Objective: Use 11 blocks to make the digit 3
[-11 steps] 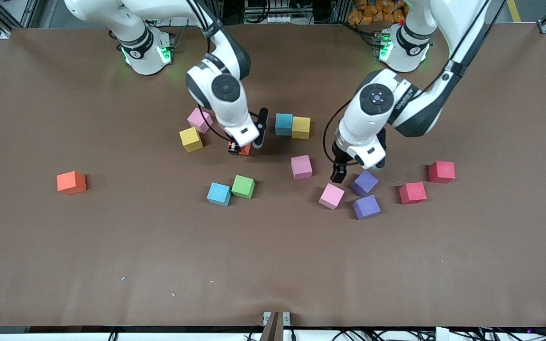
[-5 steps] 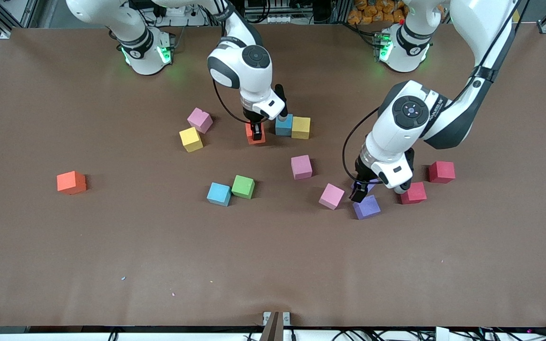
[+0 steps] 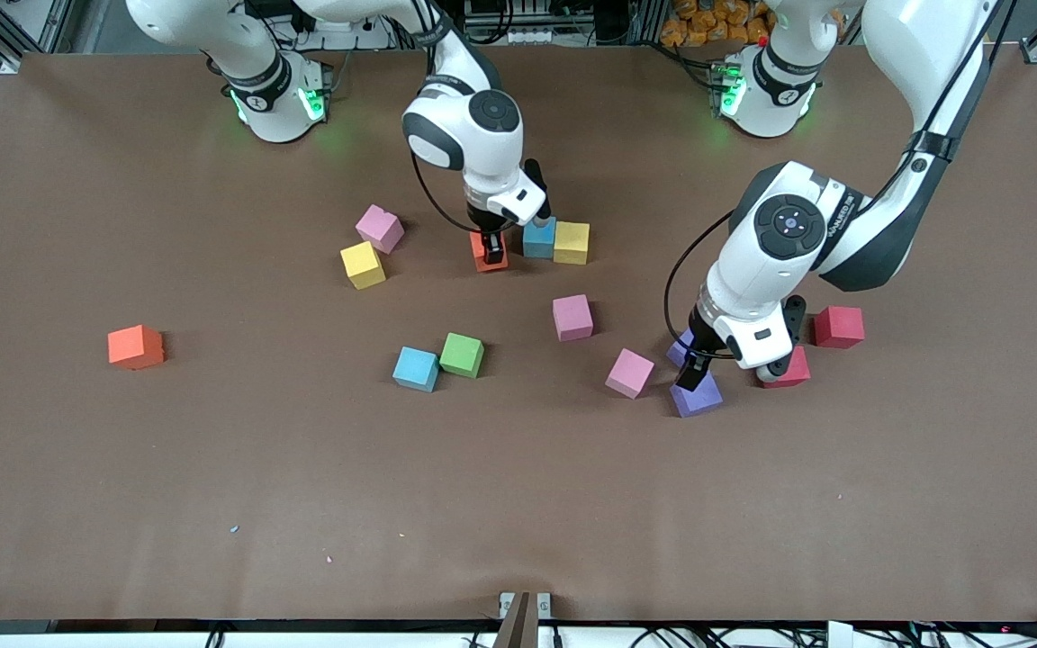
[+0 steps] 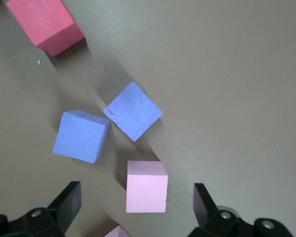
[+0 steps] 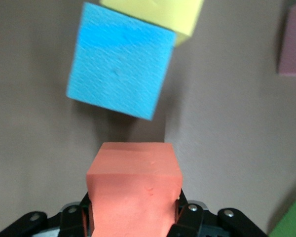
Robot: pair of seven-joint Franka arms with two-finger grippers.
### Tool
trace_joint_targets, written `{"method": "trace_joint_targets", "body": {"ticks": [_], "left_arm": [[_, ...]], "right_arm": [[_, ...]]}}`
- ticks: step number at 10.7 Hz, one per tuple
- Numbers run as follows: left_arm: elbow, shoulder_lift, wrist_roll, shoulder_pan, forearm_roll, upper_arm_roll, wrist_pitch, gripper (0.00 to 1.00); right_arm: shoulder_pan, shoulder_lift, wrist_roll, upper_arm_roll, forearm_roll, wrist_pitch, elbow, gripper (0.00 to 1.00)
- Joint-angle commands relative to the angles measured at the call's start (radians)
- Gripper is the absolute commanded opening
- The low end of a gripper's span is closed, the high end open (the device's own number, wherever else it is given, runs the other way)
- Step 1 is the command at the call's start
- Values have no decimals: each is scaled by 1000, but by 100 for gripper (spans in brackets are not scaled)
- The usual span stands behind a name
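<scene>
Brown table (image 3: pixel 212 468): our right claw (image 3: pixel 491 245) grips orange block (image 3: pixel 488 255) at blue block's (image 3: pixel 537 238) nine o'clock, may nudge it; left claw (image 3: pixel 707 364) open over purple blocks (image 3: pixel 697 394).

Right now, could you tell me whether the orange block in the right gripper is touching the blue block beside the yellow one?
Apart. The right wrist view shows bare table between the orange block, clamped in the right gripper, and the blue block.
</scene>
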Motion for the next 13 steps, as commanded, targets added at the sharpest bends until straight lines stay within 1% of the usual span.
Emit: {"method": "trace_joint_targets", "body": {"ticks": [1, 4, 9, 13], "left_arm": [[35, 34, 42, -2, 22, -6, -29, 100], [38, 66, 116, -6, 23, -6, -29, 100], [36, 87, 208, -5, 28, -6, -29, 100], [36, 94, 231, -14, 28, -6, -29, 100]], "right_arm": [[16, 28, 6, -4, -17, 5, 19, 0], [19, 46, 40, -2, -6, 5, 34, 0], [33, 71, 102, -1, -3, -8, 72, 0], [52, 85, 134, -1, -3, -9, 80, 0]]}}
